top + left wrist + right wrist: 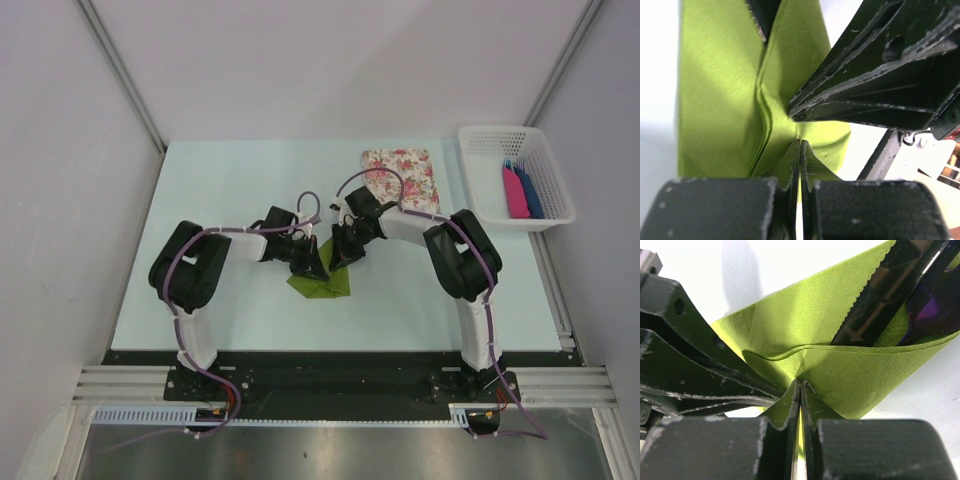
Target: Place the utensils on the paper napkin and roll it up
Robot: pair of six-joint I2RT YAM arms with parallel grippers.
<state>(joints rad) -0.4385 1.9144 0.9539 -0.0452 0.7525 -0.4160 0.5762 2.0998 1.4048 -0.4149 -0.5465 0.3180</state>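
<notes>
While pinched in both arms' closed jaws, olive-green paper napkin (850,375), creased, folded over glossy dark utensils (885,290).

The pale mint table (230,190) stood enclosed by plain grey-white wall panels (340,60) on three sides. Lighting was even. A steel sheet (330,455) lay beside aluminium rails (125,383) at the near edge.

Soft, even white light is filling the overhead view, leaving faint shadows on the pale table (230,180). In both wrist views the background is blowing out to white, the paper napkin (850,375) is glowing, and the nearest fingers (875,450) are blurring.
</notes>
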